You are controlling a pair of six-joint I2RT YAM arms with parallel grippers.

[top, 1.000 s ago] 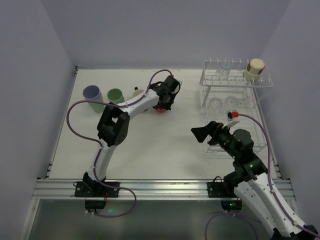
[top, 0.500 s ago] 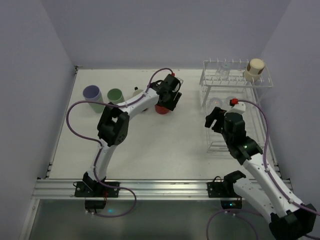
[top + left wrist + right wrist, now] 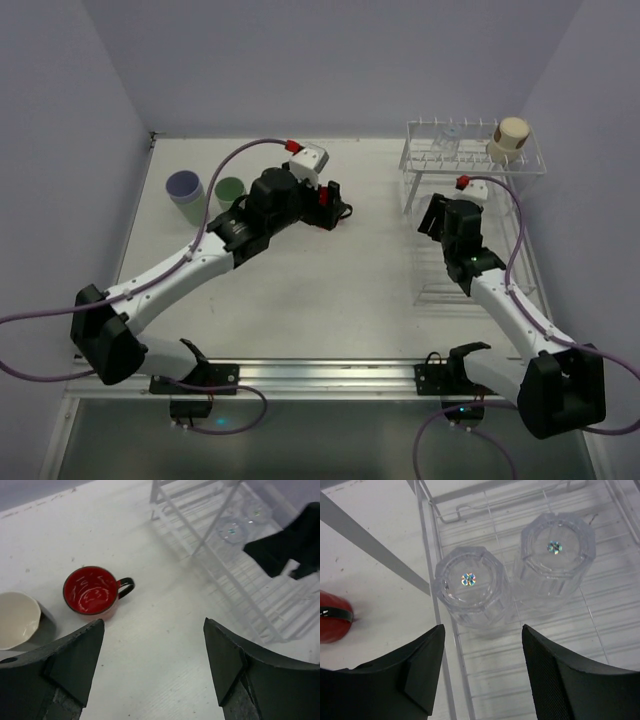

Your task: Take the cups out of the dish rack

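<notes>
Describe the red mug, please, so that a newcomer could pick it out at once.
Find the big wire dish rack on the right. The red mug stands upright on the table left of it, beside a dark cup with a cream inside. It alone is red, with a dark handle.

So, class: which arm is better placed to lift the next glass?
Likely right: the right gripper hangs open over two glasses in the rack; the left gripper is off near the red mug.

3 tumblers [image 3: 185, 187], 2 mugs [image 3: 90, 590], 3 glasses [image 3: 470, 585], 1 rack [image 3: 500, 171].
</notes>
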